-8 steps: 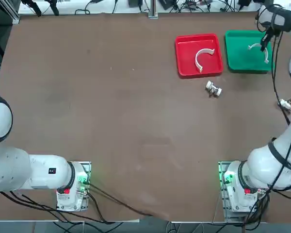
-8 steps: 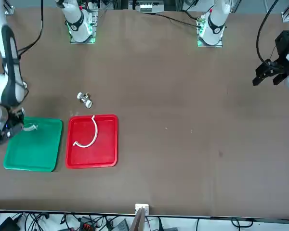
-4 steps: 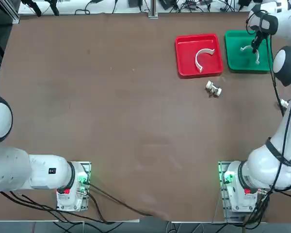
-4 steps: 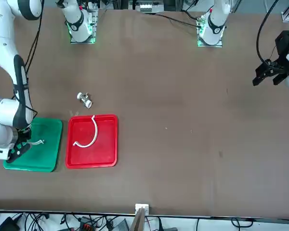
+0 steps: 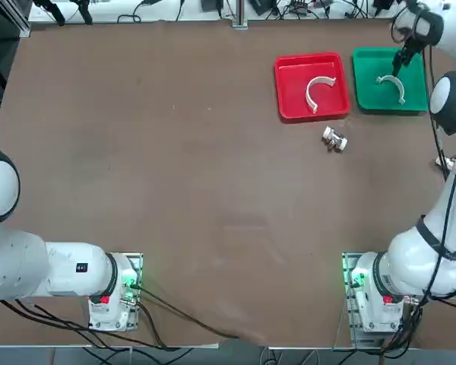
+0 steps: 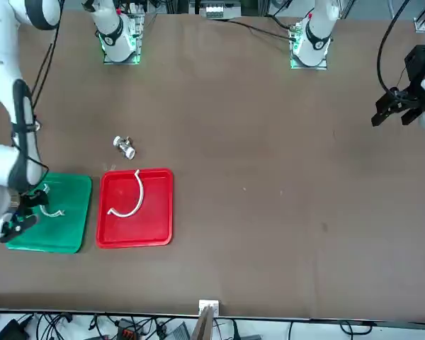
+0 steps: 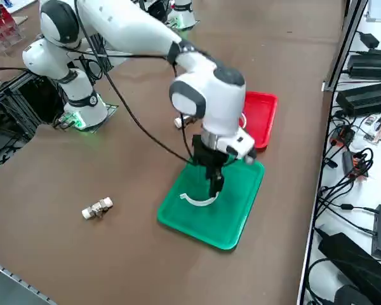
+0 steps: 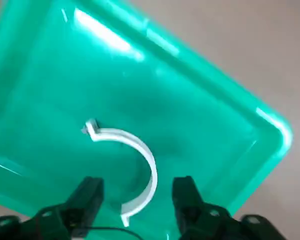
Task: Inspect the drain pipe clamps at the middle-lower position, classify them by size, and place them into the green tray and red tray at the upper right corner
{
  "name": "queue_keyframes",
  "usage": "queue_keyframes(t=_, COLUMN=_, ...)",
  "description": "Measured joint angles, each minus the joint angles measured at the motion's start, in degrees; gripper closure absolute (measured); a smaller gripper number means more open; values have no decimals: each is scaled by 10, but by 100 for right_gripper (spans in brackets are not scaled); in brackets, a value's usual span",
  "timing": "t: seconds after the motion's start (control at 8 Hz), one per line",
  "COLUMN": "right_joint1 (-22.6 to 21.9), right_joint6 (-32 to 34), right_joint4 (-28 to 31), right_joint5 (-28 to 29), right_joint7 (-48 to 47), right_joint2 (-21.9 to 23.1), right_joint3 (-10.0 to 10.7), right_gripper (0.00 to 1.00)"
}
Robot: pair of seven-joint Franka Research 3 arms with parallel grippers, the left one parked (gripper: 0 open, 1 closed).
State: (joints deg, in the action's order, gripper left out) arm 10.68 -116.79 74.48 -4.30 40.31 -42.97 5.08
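Your right hand (image 8: 137, 192), fingers spread and empty, hovers directly above the small white C-shaped plastic clamp (image 8: 127, 167) lying flat in the shallow green plastic tray (image 8: 230, 125).

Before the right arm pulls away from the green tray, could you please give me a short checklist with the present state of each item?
1. Smaller clamp lies flat inside the green tray: ok.
2. Right gripper is open above the tray, fingers apart on either side of the clamp's end and not pinching it: ok.
3. Larger clamp rests in the red tray: ok.
4. No white clamp left on the table outside the trays: ok.
5. Metal fitting sits on the table below the red tray, apart from both trays: ok.
6. Second metal fitting near the table's right edge, possibly close to the arm's way back: cannot tell.
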Motion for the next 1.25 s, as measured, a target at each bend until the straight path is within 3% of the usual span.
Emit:
queue_keyframes(t=0.12, right_joint1=-1, right_joint6=7, right_joint4=-7, right_joint5=51, right_joint7=-8, right_joint2=37, right_joint3=0, right_gripper=0)
queue_keyframes(t=0.38, right_joint1=-5, right_joint6=62, right_joint4=-14, right_joint5=119, right_joint7=-62, right_joint2=129, right_joint3=-1, right_gripper=0)
queue_keyframes(t=0.75, right_joint1=-59, right_joint6=195, right_joint4=-15, right_joint5=122, right_joint7=-222, right_joint2=246, right_joint3=-5, right_gripper=0)
queue_keyframes(t=1.0, right_joint1=-99, right_joint6=262, right_joint4=-8, right_joint5=90, right_joint7=-325, right_joint2=294, right_joint3=-7, right_gripper=0)
queue_keyframes(t=1.25, right_joint1=-115, right_joint6=305, right_joint4=28, right_joint5=68, right_joint7=-362, right_joint2=340, right_joint3=-7, right_gripper=0)
